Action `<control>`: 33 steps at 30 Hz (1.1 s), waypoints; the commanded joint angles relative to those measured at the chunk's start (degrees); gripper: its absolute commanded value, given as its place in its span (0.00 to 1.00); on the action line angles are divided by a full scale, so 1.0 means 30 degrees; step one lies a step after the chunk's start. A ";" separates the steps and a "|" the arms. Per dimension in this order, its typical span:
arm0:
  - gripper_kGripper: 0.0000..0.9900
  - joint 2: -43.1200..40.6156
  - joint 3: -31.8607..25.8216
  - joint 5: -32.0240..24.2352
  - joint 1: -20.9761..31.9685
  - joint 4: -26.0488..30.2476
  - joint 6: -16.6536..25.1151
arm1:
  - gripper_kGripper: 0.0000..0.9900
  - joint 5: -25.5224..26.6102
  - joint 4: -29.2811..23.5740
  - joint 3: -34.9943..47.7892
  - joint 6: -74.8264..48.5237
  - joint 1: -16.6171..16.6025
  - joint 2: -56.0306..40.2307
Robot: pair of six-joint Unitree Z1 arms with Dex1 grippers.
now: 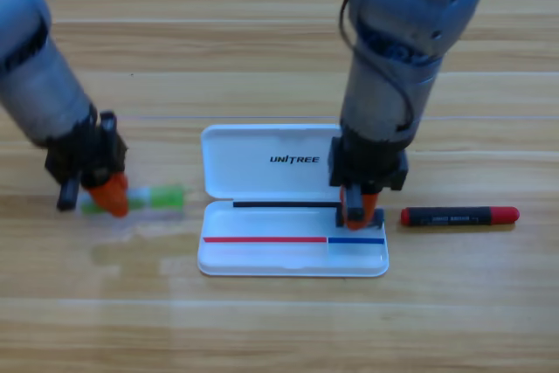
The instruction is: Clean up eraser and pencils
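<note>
**Two arms down at the pencil case**

Wooden planks ran across the whole table [262, 321], pale and lightly glossy, with the white case [262, 259] lying open at the middle.

At about nine o'clock from the case, the left arm came in from the upper left corner and its left gripper [112, 196] was moving just above the table. Its orange jaws were down on the green-and-white pencil [162, 197], which was held crosswise just above the table, its green part poking out toward the case. The jaws seemed to be closed on the pencil's near end, though their tips covered that spot.

At the centre, the case showed its lid [262, 159] folded back toward twelve o'clock, and its tray nearer six o'clock.

The right arm dropped in from the top edge, and the right gripper [360, 207] pointed straight down at the tray's upper right corner. A small dark block, the eraser [376, 215], showed just beside the orange tips, inside the case. I could not tell whether those jaws were open or closed.

At three o'clock from the case, just beside its right wall but apart from it, the black pencil with red ends [460, 215] lay flat on the wood, crosswise.
</note>
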 commanded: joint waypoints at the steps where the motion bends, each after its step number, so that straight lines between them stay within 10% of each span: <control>1: 0.00 -0.0487 -0.2854 -0.0903 -0.0317 0.2911 -0.0214 | 0.00 0.0489 0.0416 0.0046 -0.0030 0.0619 0.1773; 18: 0.00 0.0098 -0.4231 -0.1430 -0.0551 0.4288 -0.0419 | 0.00 0.0313 0.0416 0.0134 0.0028 0.0619 0.2066; 24: 0.00 0.0157 -0.4465 -0.1401 -0.0639 0.4552 -0.0507 | 0.82 0.0196 0.1060 0.0164 0.0087 0.0619 0.1040; 33: 0.00 0.0889 -0.6604 -0.1635 -0.1665 0.6105 -0.0800 | 0.83 0.0167 0.2584 0.1628 -0.0968 0.0268 -0.2944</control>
